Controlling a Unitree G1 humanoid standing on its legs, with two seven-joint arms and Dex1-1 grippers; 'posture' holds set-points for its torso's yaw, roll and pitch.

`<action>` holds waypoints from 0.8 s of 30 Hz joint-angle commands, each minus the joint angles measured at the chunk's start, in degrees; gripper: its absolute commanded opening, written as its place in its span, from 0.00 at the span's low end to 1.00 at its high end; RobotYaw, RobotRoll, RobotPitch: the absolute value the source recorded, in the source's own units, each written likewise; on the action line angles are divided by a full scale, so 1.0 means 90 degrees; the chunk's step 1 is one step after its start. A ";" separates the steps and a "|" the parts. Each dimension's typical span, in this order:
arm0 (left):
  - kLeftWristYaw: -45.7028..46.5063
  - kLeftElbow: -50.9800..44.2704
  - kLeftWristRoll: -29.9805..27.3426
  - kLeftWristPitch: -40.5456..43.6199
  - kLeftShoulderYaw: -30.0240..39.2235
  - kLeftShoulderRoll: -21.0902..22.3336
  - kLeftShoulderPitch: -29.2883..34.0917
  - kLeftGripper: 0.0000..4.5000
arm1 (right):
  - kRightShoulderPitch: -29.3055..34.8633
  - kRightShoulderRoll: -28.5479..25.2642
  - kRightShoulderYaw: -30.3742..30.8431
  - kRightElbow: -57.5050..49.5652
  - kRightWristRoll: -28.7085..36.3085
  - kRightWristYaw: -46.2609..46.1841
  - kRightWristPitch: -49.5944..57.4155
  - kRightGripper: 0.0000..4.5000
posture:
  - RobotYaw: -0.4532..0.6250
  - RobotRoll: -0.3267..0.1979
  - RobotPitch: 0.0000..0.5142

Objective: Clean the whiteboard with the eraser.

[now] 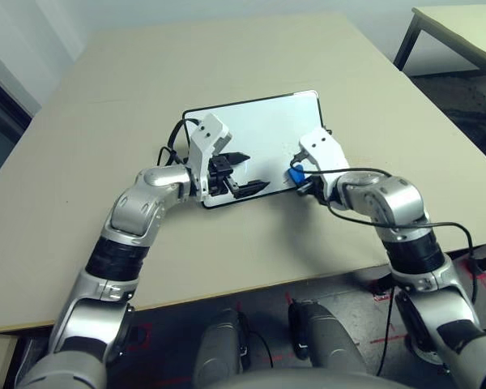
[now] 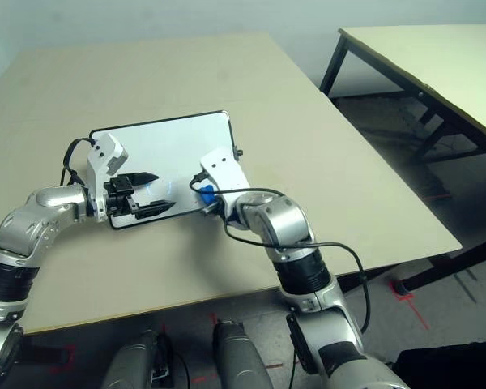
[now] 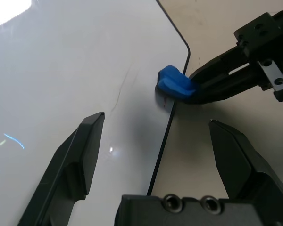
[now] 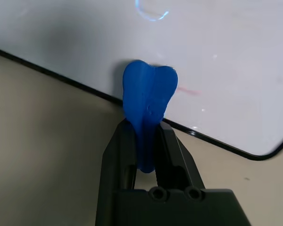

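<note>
No readable text, labels or numbers anywhere; whiteboard (image 1: pixel 267 130) carries faint scribbles only, not legible.

This looks like a robot lab or test room. Two plain beige tables (image 2: pixel 324 162) with black metal legs stand on a grey floor (image 2: pixel 437 105), red tape marks (image 2: pixel 405 297) lie near the table's near edge, and the walls are bare.
</note>
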 commanded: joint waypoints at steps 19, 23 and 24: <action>-0.0041 -0.0129 0.0012 0.0118 -0.0082 0.0030 0.0141 1.00 | -0.0211 -0.0845 -0.0168 0.0747 -0.0065 0.0152 -0.0253 0.11 | 0.32 0.62 0.26; -0.0046 -0.0091 0.0016 0.0109 -0.0093 0.0001 0.0098 1.00 | -0.0145 -0.0367 -0.0013 0.0297 0.0086 0.0082 0.0054 0.11 | 0.32 0.62 0.27; -0.0047 -0.0090 0.0019 0.0108 -0.0094 0.0000 0.0095 1.00 | -0.0141 -0.0284 0.0011 0.0239 0.0101 0.0082 0.0093 0.11 | 0.33 0.62 0.27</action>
